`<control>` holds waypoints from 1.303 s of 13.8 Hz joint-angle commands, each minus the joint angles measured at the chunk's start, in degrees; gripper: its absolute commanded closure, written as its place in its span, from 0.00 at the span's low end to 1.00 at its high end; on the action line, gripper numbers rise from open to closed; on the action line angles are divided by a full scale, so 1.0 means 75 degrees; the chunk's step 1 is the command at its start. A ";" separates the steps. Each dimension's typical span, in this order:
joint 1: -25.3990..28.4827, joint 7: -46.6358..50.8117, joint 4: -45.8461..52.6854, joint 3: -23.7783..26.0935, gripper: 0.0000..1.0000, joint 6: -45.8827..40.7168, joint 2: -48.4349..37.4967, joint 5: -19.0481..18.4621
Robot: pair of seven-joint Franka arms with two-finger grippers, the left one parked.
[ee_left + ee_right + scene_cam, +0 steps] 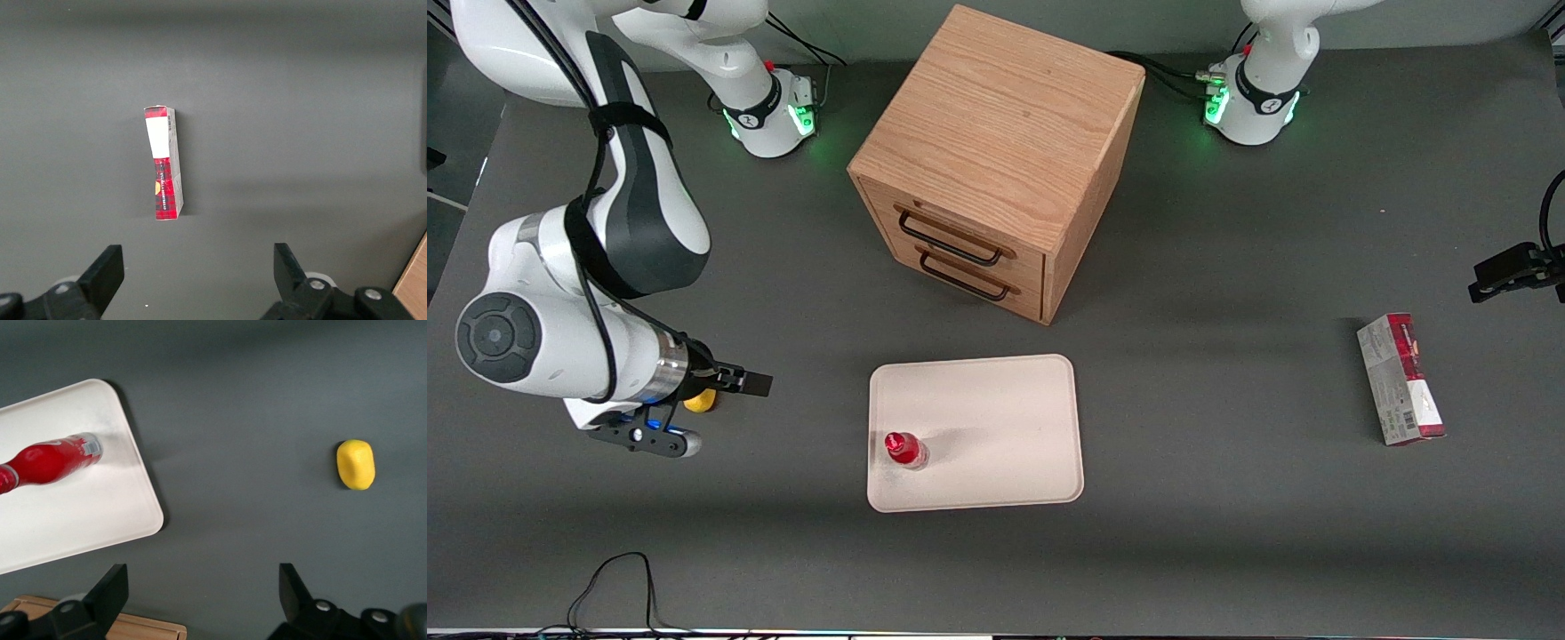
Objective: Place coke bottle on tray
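The coke bottle (905, 449), small and red with a red cap, stands upright on the cream-white tray (996, 427), near the tray's edge toward the working arm's end. It also shows in the right wrist view (50, 461) on the tray (80, 513). My right gripper (725, 389) hangs above the bare table beside the tray, apart from the bottle, toward the working arm's end. In the right wrist view the gripper (202, 580) is open and empty, with only grey table between its fingers (113, 587).
A yellow lemon-shaped lump (701, 402) (355, 464) lies on the table under my wrist. The wooden two-drawer cabinet (996, 160) stands farther from the front camera than the tray. A red-and-grey carton (1400, 378) (164, 163) lies toward the parked arm's end.
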 commanded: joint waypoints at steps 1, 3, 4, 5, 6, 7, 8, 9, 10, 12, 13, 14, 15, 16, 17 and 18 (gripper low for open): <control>0.0019 -0.0142 -0.0146 -0.0065 0.00 -0.0025 -0.0245 -0.0100; -0.0004 -0.0142 0.0006 -0.0135 0.00 -0.0036 -0.0245 -0.0146; 0.0007 -0.0188 0.0018 -0.0240 0.00 -0.0048 -0.0268 -0.0170; 0.0007 -0.0282 0.0053 -0.0241 0.00 -0.0141 -0.0280 -0.0193; 0.0007 -0.0294 0.0065 -0.0264 0.00 -0.0154 -0.0292 -0.0194; 0.0007 -0.0294 0.0065 -0.0287 0.00 -0.0154 -0.0304 -0.0194; -0.0004 -0.0306 0.0065 -0.0334 0.00 -0.0200 -0.0385 -0.0194; -0.0005 -0.0457 0.0030 -0.0427 0.00 -0.0247 -0.0502 -0.0182; -0.0039 -0.0934 0.0018 -0.0509 0.00 -0.0607 -0.0642 -0.0170; -0.0343 -0.1768 0.0030 -0.0545 0.00 -0.1207 -0.0876 -0.0088; -0.0344 -0.1864 -0.0005 -0.0569 0.00 -0.1313 -0.0982 -0.0100; -0.0321 -0.1934 -0.0040 -0.0569 0.00 -0.1465 -0.1076 -0.0100; -0.0321 -0.1958 -0.0075 -0.0569 0.00 -0.1501 -0.1158 -0.0100; -0.0333 -0.1993 -0.0203 -0.0557 0.00 -0.1501 -0.1240 -0.0088; -0.0391 -0.2423 -0.0495 -0.0569 0.00 -0.1501 -0.1473 -0.0076; -0.0589 -0.2752 -0.0915 -0.0534 0.00 -0.1409 -0.1835 -0.0076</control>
